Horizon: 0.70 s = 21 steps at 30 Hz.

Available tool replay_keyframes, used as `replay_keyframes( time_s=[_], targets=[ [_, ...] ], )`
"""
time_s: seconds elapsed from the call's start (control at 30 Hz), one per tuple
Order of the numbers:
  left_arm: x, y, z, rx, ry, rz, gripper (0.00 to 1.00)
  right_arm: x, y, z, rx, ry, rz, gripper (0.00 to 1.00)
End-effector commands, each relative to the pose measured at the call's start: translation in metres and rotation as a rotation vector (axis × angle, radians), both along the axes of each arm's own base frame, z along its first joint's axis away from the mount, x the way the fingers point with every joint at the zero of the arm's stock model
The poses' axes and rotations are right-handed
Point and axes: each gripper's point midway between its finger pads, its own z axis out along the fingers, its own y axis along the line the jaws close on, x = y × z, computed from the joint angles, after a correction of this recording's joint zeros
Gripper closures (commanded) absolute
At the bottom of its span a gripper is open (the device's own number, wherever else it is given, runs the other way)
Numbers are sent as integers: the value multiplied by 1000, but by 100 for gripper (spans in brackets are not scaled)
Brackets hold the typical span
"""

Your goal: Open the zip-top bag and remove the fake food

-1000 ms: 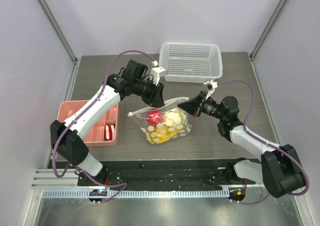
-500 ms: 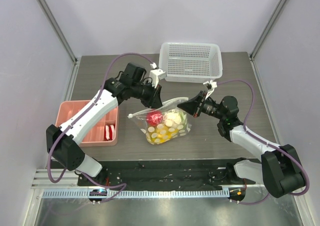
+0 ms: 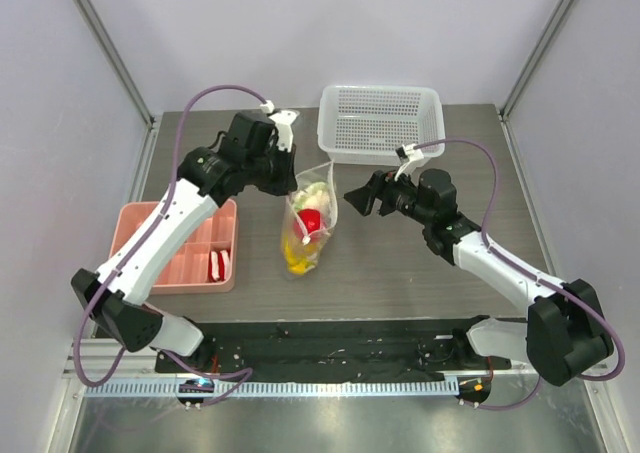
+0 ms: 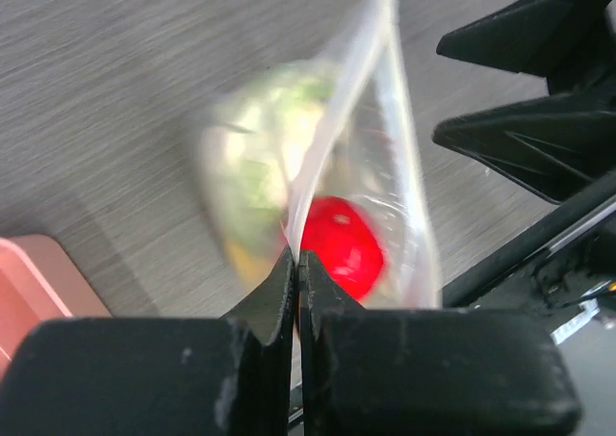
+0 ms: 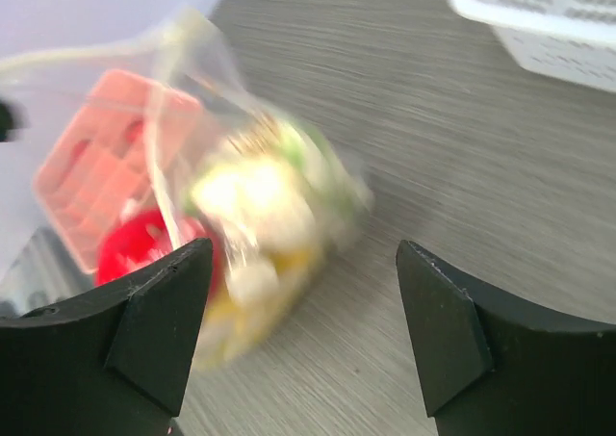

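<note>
Grey wood-grain tabletop sits between pale enclosure walls. Near its middle the zip-top bag stands tall and narrow, because the left gripper has its jaws pressed together on a thin fold of plastic near the bag's upper edge and holds it up. That lift lets the fake food settle low in the bag: a red round fruit, a white-and-green cauliflower and a yellow piece beneath, all blurred in the wrist views. The right gripper hovers just to the bag's right with jaws spread wide, touching nothing. It seems lined up to take the opposite lip so the seal can be pulled apart; whether the zip is already parted I cannot tell. Open tabletop lies in front of the bag and to its right. Behind, the white perforated basket stands near the right wrist, and the pink tray sits well to the left, so pulling sideways looks freer than pulling back.
</note>
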Motion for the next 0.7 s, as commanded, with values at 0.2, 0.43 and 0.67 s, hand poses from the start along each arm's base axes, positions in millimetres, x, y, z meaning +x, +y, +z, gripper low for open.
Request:
replay_keyframes(
  time_s=[0.2, 0.43, 0.67],
  targets=[
    [-7, -35, 14, -166, -4, 38, 100, -2, -11, 41, -11, 78, -97, 23],
    [-6, -46, -3, -254, -8, 39, 100, -45, 55, 37, 113, 114, 164, 59],
    [-13, -47, -3, -273, -12, 8, 100, -70, 92, 3, 0, 119, 209, 69]
  ],
)
